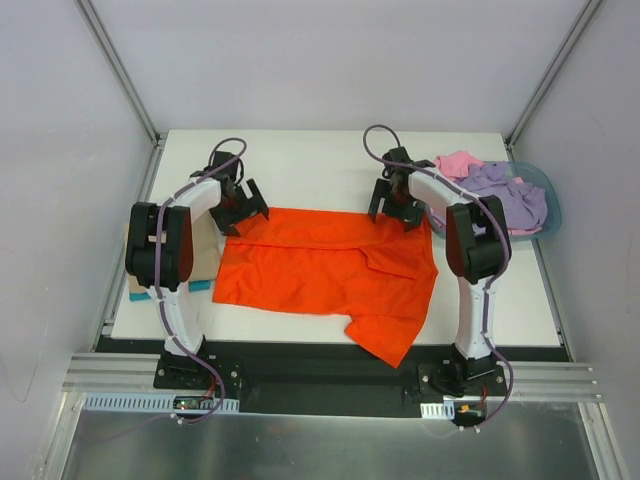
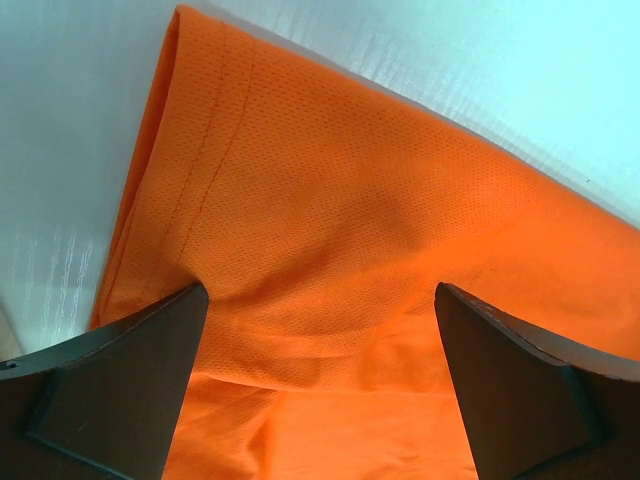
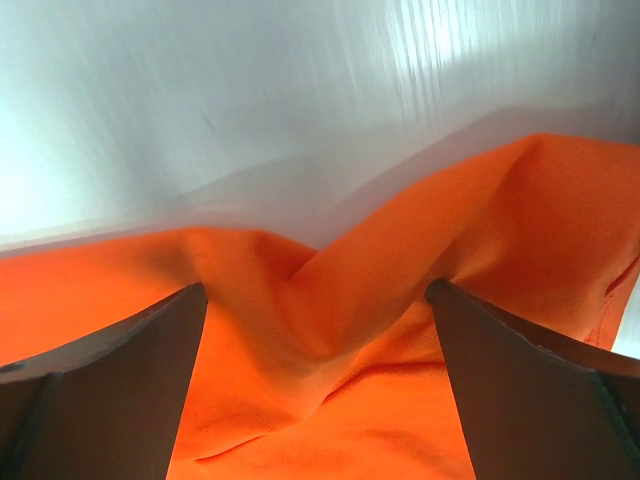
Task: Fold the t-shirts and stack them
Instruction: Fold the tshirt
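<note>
The large orange t-shirt [image 1: 320, 270] lies spread on the white table [image 1: 300, 160], its near right part hanging over the front edge. My left gripper [image 1: 240, 213] is open over the shirt's far left corner, jaws wide apart and tips down on the cloth [image 2: 330, 180]. My right gripper [image 1: 396, 208] is open at the shirt's far right edge, and a raised fold of orange cloth [image 3: 540, 210] sits between its tips. The lilac-purple t-shirt [image 1: 512, 195] and the pink t-shirt [image 1: 458, 163] lie crumpled in the basin at the right.
A blue-grey plastic basin [image 1: 550, 205] stands at the table's far right edge, close to my right arm. A tan board [image 1: 207, 250] and a teal strip [image 1: 197, 287] lie at the left edge beside my left arm. Grey walls enclose the table.
</note>
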Tool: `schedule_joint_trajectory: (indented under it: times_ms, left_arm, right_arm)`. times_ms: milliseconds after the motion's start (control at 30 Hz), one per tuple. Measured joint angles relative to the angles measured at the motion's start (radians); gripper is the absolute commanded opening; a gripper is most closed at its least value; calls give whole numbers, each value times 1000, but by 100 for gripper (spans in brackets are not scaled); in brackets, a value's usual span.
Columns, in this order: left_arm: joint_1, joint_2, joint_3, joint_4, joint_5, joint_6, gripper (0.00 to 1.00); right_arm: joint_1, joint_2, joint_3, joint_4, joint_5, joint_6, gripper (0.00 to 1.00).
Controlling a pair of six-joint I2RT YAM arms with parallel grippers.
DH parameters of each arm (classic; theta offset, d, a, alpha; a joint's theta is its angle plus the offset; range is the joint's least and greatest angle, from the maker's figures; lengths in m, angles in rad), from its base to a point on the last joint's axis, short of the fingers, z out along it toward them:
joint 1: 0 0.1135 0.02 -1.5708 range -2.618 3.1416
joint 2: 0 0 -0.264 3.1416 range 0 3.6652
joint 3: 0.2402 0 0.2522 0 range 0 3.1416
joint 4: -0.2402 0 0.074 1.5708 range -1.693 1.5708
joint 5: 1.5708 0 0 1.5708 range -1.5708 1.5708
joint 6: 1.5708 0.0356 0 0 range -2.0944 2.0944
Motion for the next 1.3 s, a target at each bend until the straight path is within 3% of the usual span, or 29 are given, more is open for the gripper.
schedule_joint_trajectory:
  times_ms: [533,733,933,1133,1300]
  left_arm:
    - [-8,-112,-35,-28,-43,5,99]
    - [-49,-305,-73,-21,-39,16,99]
    - [-94,-536,-277,-14,-40,7,99]
    - [-166,-561,-433,-16,-43,-16,99]
    - [-212,-500,-457,15,-37,-43,99]
  right_arm:
    - [-26,7,151,-3,-15,-182,100]
    - [74,-175,24,34,-64,-221,100]
    - [172,-388,-233,89,-108,-214,100]
    - [142,-344,-319,106,-139,-227,100]
    - [105,-233,-320,122,-155,-234,100]
